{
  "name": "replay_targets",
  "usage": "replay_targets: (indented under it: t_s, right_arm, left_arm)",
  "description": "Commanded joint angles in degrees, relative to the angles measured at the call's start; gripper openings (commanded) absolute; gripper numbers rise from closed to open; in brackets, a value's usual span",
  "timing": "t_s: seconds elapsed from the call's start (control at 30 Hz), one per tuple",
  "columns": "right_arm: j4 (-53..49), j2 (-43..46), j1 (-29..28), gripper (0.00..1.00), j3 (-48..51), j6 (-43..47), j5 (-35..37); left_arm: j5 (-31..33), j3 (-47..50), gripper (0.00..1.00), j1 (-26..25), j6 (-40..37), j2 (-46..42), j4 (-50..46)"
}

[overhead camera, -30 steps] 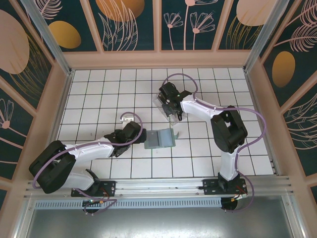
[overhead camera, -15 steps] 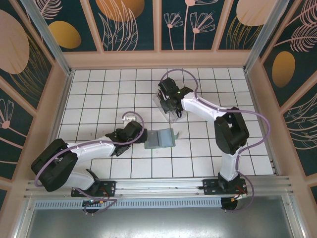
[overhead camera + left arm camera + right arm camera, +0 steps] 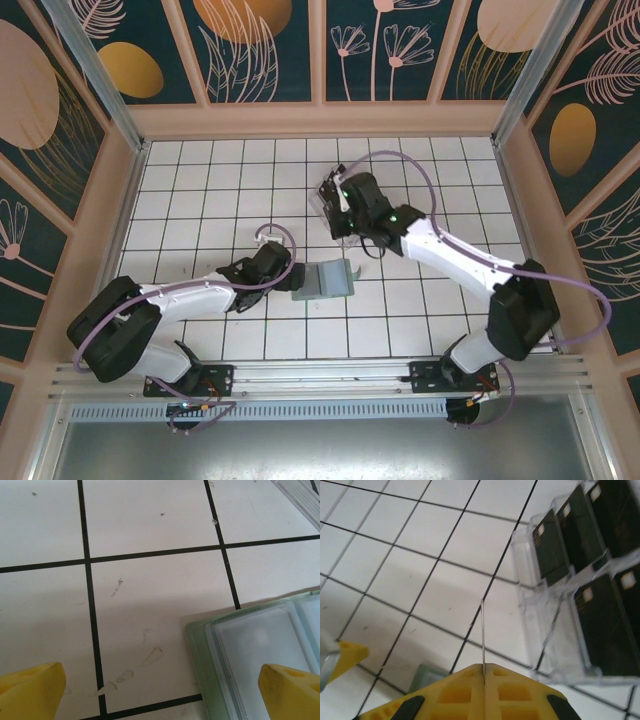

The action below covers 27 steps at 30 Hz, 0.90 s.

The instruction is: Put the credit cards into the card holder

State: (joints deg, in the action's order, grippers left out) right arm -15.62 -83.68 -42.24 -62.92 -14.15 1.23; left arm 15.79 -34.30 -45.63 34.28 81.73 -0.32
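The grey-green card holder (image 3: pixel 323 281) lies open on the tiles, with clear pockets (image 3: pixel 260 655) showing in the left wrist view. My left gripper (image 3: pixel 289 272) is open at its left edge, one yellow fingertip (image 3: pixel 35 690) over bare tile and the other (image 3: pixel 290 690) over the holder. My right gripper (image 3: pixel 483 669) is shut on one thin credit card (image 3: pixel 482 635), seen edge-on and upright. It hangs between the rack and the holder's corner (image 3: pixel 422 677). Several black credit cards (image 3: pixel 552 547) stand in the clear rack.
The clear plastic slotted rack (image 3: pixel 331 212) stands just behind the holder, close to my right gripper (image 3: pixel 358 238). White tiled floor surrounds both. Wooden walls ring the table, and the arm bases sit at the near rail.
My right arm has swung its elbow out to the right and lifted the gripper higher above the rack. The left arm has barely moved.
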Motion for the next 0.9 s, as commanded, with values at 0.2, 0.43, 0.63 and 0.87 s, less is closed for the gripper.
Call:
replay_targets:
  t_s: [0.2, 0.43, 0.63, 0.87]
  right_arm:
    - [34.69, 11.28, -0.12, 0.0, 27.34, -19.44, -10.99]
    - [47.93, 12.12, -0.6, 0.0, 38.26, -25.33, -10.93]
    - [55.96, 9.41, -1.69, 0.0, 42.93, -28.2, -10.07]
    - [63.86, 4.5, -2.56, 0.0, 45.13, -30.05, -9.43]
  left_arm:
    - [2.57, -1.29, 0.98, -2.86, 0.76, 1.53, -2.32]
    - [6.48, -1.65, 0.99, -4.45, 2.71, 3.96, -3.49]
    - [8.77, -0.69, 0.99, -4.82, 4.54, 4.79, -4.32]
    - [10.13, -0.59, 0.99, -5.09, 6.14, 5.56, -5.87]
